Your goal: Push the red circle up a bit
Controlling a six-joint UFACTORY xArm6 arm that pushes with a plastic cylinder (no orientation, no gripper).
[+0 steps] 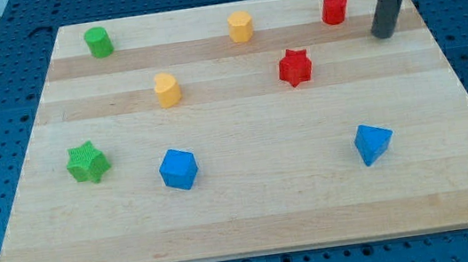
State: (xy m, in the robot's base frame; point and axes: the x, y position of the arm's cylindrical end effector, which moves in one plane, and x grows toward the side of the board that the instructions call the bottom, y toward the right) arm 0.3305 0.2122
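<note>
**Tip beside the red circle, top right corner**

The pale wooden table (253,209) carries eight small plastic blocks. The dark rod stands near the table's top right corner, my tip (383,37) just right of the red circle block (334,8) — apart, not touching. There is no gripper on this arm to open or close. The red star block (295,67) sits below-left of the circle, toward the table's middle.

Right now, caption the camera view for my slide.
My tip rests right of the red circle, near the board's top edge.
</note>
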